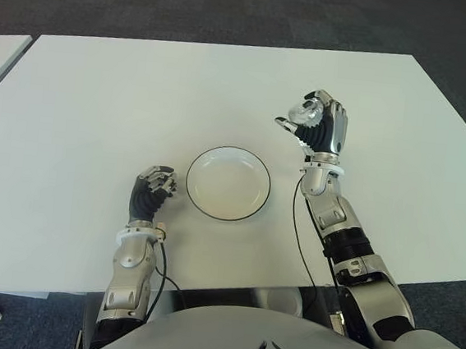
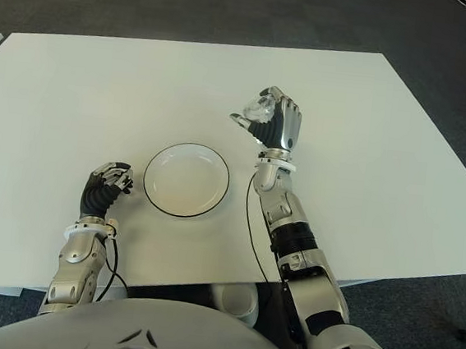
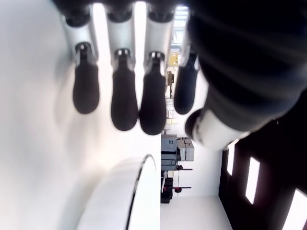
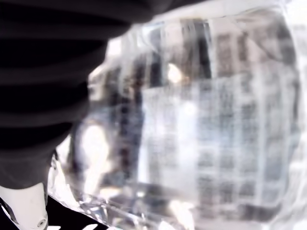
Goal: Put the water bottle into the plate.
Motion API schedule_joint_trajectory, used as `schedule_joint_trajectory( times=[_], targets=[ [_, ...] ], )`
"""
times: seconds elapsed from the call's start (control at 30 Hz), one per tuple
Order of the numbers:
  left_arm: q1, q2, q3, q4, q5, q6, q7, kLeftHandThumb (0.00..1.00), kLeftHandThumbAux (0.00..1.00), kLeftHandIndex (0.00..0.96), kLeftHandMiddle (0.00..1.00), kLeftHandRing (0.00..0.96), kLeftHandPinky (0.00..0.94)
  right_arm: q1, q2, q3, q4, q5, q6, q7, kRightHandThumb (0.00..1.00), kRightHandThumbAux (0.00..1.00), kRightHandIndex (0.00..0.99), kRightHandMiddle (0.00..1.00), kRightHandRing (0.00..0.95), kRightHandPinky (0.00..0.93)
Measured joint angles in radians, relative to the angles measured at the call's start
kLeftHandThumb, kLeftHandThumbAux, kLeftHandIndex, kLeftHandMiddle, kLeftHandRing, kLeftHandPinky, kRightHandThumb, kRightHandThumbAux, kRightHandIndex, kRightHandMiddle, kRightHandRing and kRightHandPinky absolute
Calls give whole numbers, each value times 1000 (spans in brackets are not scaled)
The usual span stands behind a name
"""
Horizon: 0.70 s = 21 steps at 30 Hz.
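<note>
Nearest, the left hand (image 1: 154, 185) shows just left of the plate (image 1: 228, 183) on the white table (image 1: 99, 104), fingers curled, holding nothing. Right of the plate and raised above the table, the right hand (image 1: 319, 121) grips the clear bottle (image 1: 306, 111).

The clear, crinkled water bottle (image 1: 306, 112) was held up off the surface (image 1: 92, 95) in the right hand (image 1: 318, 127), to the right of the plate (image 1: 228, 183). The plate was white, round, dark-rimmed, and lay flat, holding nothing.
</note>
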Motion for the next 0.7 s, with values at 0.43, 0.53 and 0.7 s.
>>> schedule_joint_trajectory(
  times=[0.43, 0.53, 0.7],
  targets=[
    [2, 0, -2, -7, 3, 7, 0, 706, 715, 433, 624, 620, 609, 33, -16, 82, -99, 31, -206, 237, 706, 722, 438, 898, 896, 878],
    [2, -1, 1, -5, -4, 6, 0, 706, 715, 433, 628, 621, 607, 21, -21, 106, -52, 31, -277, 274, 706, 722, 438, 896, 894, 875],
    [1, -1, 2, 3, -7, -3, 1, 706, 714, 434, 636, 624, 609, 5, -22, 147, 8, 21, -359, 336, 707, 722, 438, 892, 890, 871]
  ],
)
